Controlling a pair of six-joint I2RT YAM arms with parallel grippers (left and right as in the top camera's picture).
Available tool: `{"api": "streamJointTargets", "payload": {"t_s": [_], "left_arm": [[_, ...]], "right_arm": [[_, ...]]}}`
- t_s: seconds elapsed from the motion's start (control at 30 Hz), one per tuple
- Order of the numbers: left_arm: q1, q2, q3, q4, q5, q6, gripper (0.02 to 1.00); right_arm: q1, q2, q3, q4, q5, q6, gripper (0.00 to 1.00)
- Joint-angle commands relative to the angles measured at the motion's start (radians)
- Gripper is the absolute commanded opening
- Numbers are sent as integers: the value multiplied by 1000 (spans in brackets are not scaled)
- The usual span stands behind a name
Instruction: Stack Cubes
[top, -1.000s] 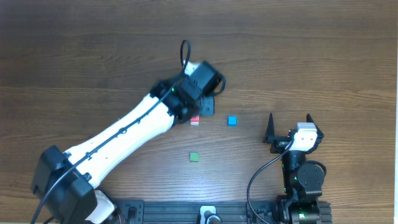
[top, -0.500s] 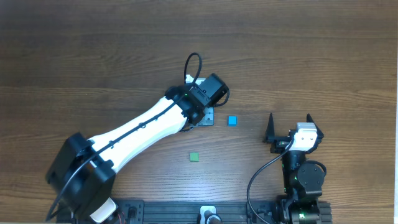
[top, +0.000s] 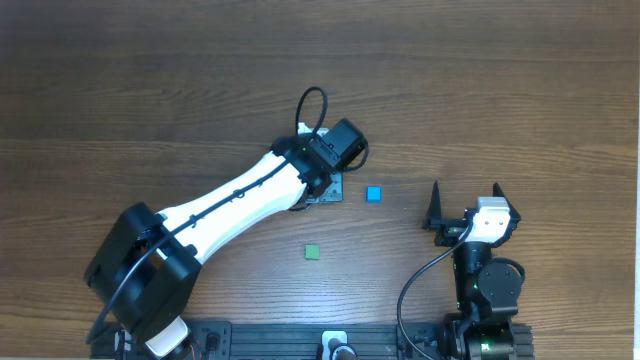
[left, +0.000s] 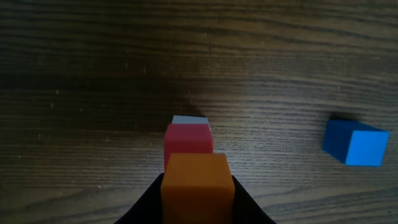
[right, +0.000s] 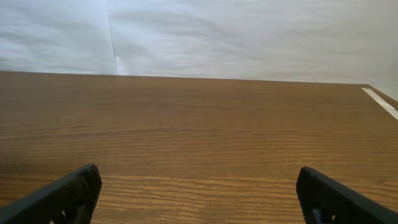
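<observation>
The left gripper (left: 198, 202) is closed on the orange cube (left: 197, 183). 1 second ago this gripper was a bit off to the side, and the top view showed the red cube (left: 188, 138) next to it. Since then the arm has swung over, and from above the gripper (top: 325, 185) now hides the red cube. In the last half second it hardly moved.

In the left wrist view the orange cube sits just short of the red cube. A white cube (left: 189, 119) touches the red one, but I cannot tell if it is under it or beside it.

I think the orange cube is about to go on the red one, but it is not let go yet. The blue cube (top: 373, 193) and green cube (top: 312, 252) lie alone on the table (top: 150, 80). The right gripper (top: 466, 190) has stayed open and holds nothing.
</observation>
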Motion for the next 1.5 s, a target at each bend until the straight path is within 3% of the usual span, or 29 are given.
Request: {"api": "streamJointTargets", "payload": {"t_s": [0.03, 1.33, 1.5], "left_arm": [[10, 10, -3, 2, -23, -14, 45], [21, 51, -4, 3, -15, -18, 49], [21, 51, -4, 3, -15, -18, 102]], "right_arm": [[-5, -5, -5, -2, 9, -4, 993], [-5, -5, -5, -2, 9, -4, 985], [-5, -5, -5, -2, 9, -4, 993]]}}
